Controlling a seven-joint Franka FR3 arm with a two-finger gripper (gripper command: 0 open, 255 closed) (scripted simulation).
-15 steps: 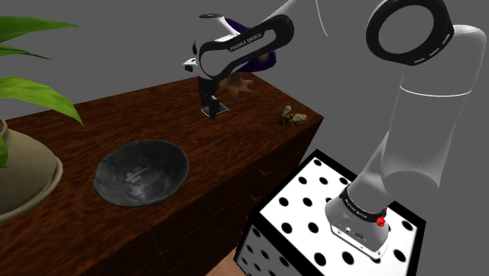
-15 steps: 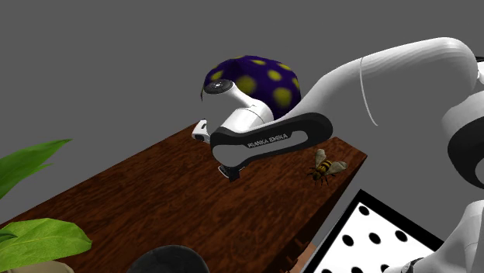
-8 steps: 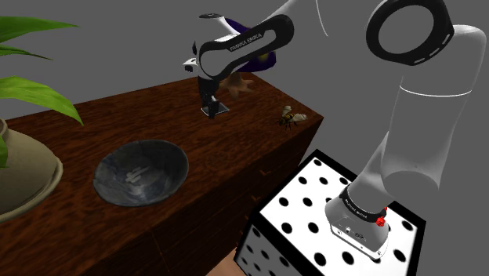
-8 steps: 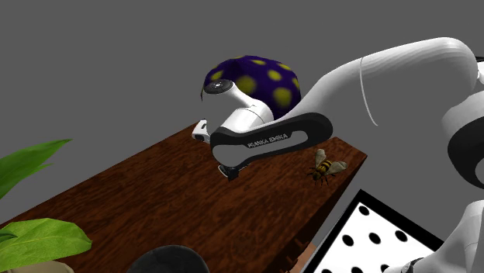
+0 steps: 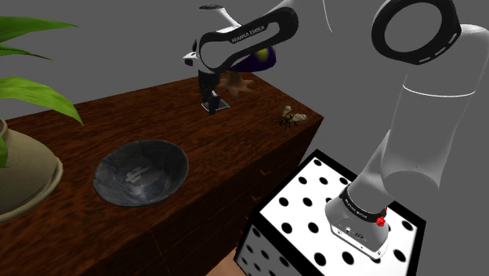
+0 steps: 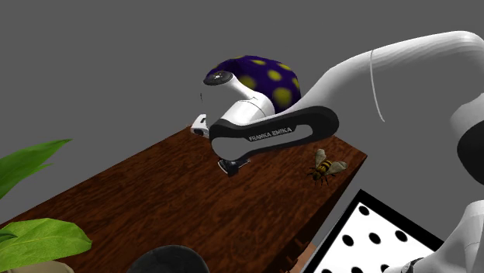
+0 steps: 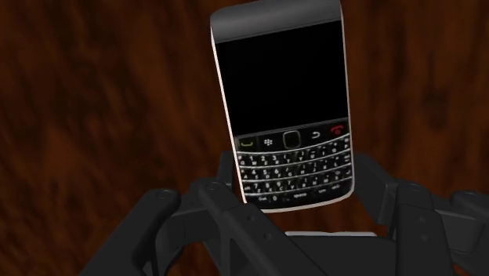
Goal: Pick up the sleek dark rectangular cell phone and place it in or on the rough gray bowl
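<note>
1. The dotted stand (image 5: 313, 205) is nearest, at the shoulder view's lower right, just off the near edge of the wooden bench (image 5: 235, 168)
2. The grey bowl (image 5: 141, 172) sits upright close to that near edge, its dark hollow open from above. A beige pot (image 5: 27, 179) with green leaves (image 5: 38, 88) stands near it toward the shoulder view's left, with a strip of wood between them
3. From the bowl's rim a broad run of open wood stretches toward the far side of the bench, up to the phone
4. A bee (image 5: 291, 117) sits near the bench's corner at the shoulder view's right, close to the edge and apart from the phone
5. The jaws are clenched on the phone (image 7: 282, 102), clasping its keyboard end from both sides. Its dark screen end sticks out past them over the wood
6. In the shoulder view the phone (image 5: 215, 106) hangs at the tip of the white arm (image 5: 243, 35), over the far part of the bench and well apart from the bowl. I cannot tell whether it touches the wood
7. A purple dome (image 6: 264, 77) with yellow spots stands behind the arm at the far edge, with plain grey beyond
</note>
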